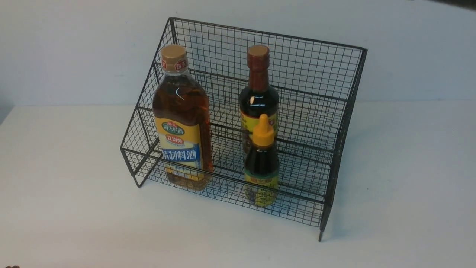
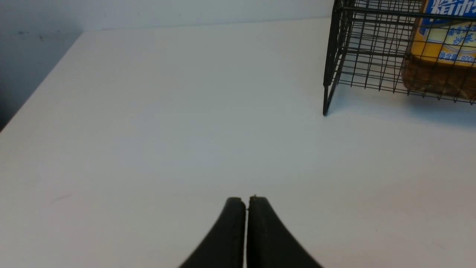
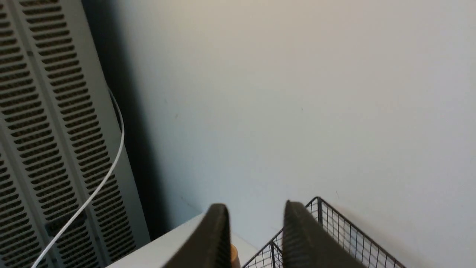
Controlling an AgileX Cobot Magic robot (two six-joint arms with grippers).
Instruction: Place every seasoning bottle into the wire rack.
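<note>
1. Together, our three seasoning bottles stand upright in the wire rack (image 1: 316,111) on the white bench (image 1: 74,186).
2. Amber bottle (image 1: 182,119) sits on the low tier at the rack's left.
3. Small orange-nozzled squeeze bottle (image 1: 262,163) stands on the low tier, directly before the tall brown-capped bottle (image 1: 258,89) one tier up.
4. Our left hand (image 2: 246,201) hovers over bare bench, pressed shut, empty.
5. Our right hand (image 3: 256,223) is raised above the rack, slightly parted, holding nothing.

I see a black grid rack (image 1: 319,123), an amber bottle (image 1: 182,119) labelled yellow-blue, and an orange-nozzled dark bottle (image 1: 261,163).
</note>
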